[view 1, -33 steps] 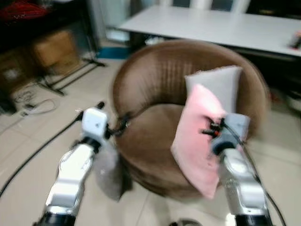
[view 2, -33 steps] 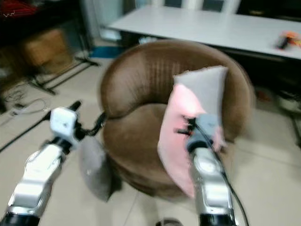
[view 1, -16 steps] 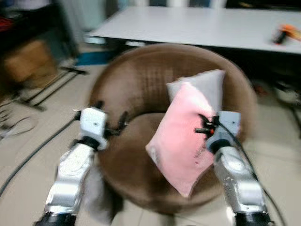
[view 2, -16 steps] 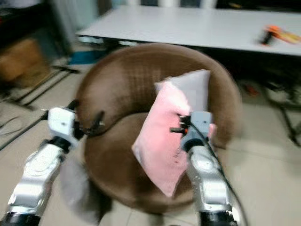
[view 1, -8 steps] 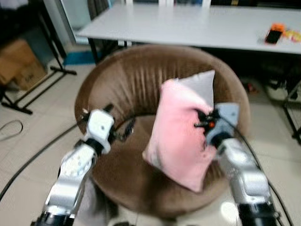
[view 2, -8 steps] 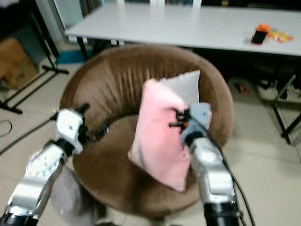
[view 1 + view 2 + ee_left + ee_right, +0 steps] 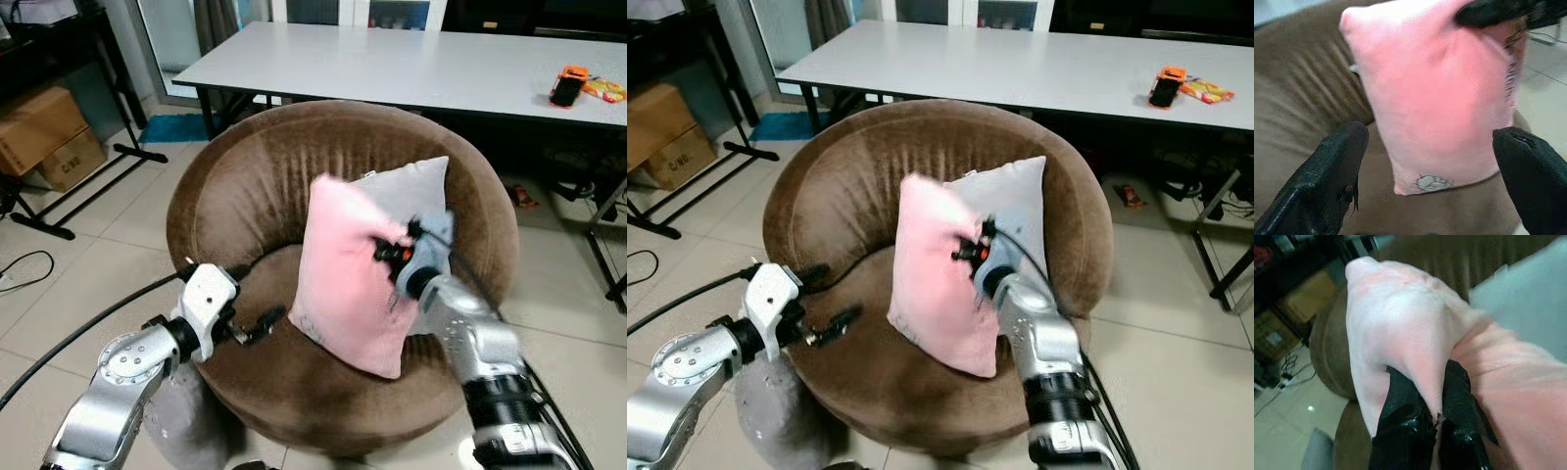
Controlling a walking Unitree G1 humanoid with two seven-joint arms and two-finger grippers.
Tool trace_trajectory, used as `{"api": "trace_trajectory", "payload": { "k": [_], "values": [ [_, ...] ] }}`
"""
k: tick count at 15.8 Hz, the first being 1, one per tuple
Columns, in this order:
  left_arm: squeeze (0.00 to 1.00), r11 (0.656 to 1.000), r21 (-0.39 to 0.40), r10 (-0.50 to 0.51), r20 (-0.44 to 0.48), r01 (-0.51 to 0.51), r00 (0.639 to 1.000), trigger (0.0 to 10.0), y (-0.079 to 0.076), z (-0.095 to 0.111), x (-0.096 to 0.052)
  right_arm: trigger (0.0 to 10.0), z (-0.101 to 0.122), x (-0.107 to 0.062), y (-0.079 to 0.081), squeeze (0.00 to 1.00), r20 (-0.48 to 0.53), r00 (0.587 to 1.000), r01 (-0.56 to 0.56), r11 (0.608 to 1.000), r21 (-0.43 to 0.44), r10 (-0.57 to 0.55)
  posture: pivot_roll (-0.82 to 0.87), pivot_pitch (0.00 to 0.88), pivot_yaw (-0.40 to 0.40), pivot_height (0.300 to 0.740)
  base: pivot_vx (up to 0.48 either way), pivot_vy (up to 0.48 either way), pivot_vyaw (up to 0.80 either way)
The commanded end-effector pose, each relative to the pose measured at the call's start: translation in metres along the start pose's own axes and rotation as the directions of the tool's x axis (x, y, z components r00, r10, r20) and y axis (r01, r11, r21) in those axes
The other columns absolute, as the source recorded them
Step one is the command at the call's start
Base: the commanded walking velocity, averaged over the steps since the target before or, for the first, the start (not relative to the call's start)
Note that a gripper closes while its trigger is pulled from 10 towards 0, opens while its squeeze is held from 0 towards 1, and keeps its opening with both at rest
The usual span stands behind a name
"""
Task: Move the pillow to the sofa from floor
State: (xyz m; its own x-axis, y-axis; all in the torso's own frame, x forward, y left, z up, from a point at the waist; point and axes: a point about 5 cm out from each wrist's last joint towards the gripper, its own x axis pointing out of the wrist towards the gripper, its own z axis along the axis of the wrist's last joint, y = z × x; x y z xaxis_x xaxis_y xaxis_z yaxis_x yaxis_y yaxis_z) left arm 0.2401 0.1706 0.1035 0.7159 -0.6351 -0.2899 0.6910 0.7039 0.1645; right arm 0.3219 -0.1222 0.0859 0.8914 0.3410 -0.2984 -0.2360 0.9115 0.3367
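My right tool (image 7: 1422, 423) pinches a fold of the pink pillow (image 7: 348, 284) mid-frame over the sofa (image 7: 245, 186); my left tool (image 7: 1435, 171) gapes wide, empty.

Bright even light; wrist views blurred

pink pillow (image 7: 348, 284), grey pillow (image 7: 416, 191), brown ribbed sofa (image 7: 250, 186), blk tool fingers (image 7: 1400, 426)
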Motion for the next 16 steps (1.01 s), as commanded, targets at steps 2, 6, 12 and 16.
{"api": "trace_trajectory", "payload": {
  "k": [2,6,12,16],
  "values": [
    [0.0,0.998,-0.006,-0.067,-0.032,0.066,0.997,10.0,-0.002,0.001,-0.005,10.0,-0.004,0.017,-0.01,0.0,-0.041,0.997,0.059,0.994,-0.09,-0.063,-0.06,0.0,0.051,0.74,0.0,0.0,0.0],
    [0.0,0.998,-0.002,-0.063,-0.033,0.063,0.997,10.0,-0.002,0.003,-0.006,10.0,0.013,0.028,-0.014,1.0,0.061,0.988,0.142,0.989,-0.035,-0.14,-0.06,0.0,0.038,0.74,0.0,0.0,0.0],
    [0.0,0.999,-0.035,0.004,-0.012,-0.005,1.0,10.0,-0.002,0.004,-0.003,10.0,0.034,0.026,-0.022,1.0,0.152,0.979,0.155,0.978,-0.138,-0.134,-0.07,0.0,0.034,0.74,0.0,0.0,0.0],
    [0.0,0.999,-0.027,0.031,0.01,-0.031,0.999,10.0,-0.001,0.008,0.003,10.0,0.039,0.017,-0.034,1.0,0.188,0.975,0.151,0.978,-0.144,-0.123,-0.08,0.0,0.044,0.74,0.0,0.0,0.0]
  ]
}}
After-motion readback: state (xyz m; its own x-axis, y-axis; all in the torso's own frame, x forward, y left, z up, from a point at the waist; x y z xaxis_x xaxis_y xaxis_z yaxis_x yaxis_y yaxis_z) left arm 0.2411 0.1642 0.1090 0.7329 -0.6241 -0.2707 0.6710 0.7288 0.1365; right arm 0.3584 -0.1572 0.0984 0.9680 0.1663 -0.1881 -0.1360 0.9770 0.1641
